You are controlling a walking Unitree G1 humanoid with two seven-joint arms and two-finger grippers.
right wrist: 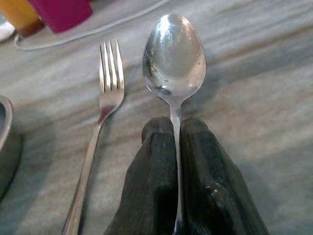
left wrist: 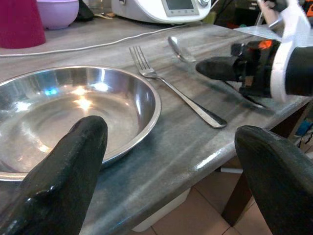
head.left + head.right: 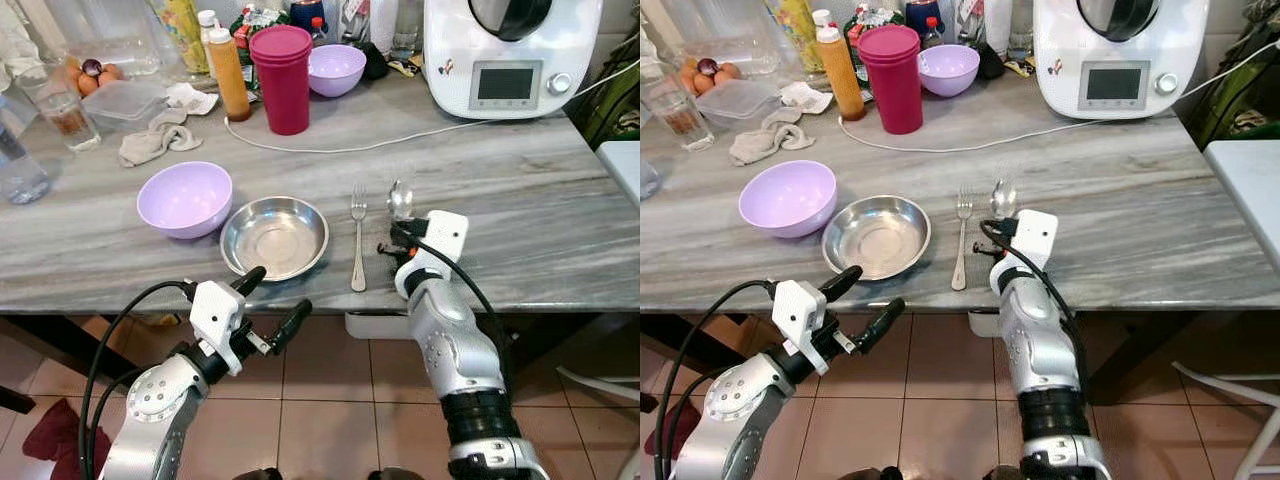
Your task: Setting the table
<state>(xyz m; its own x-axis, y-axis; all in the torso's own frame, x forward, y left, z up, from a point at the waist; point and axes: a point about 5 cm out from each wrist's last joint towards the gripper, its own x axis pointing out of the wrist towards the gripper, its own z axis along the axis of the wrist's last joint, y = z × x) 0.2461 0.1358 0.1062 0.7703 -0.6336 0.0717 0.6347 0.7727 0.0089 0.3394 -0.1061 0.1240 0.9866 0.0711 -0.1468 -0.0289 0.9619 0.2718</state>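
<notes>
A steel spoon is held just above the grey marble table, its handle pinched between the fingers of my right gripper, which is shut on it just right of the fork. The fork lies beside a shallow steel plate. A lilac bowl stands left of the plate. My left gripper hangs open just off the table's front edge, below the plate, with nothing between its fingers.
At the back stand stacked magenta cups, an orange sauce bottle, a second lilac bowl, a white kitchen machine with its cable across the table, a cloth, a glass and a plastic container.
</notes>
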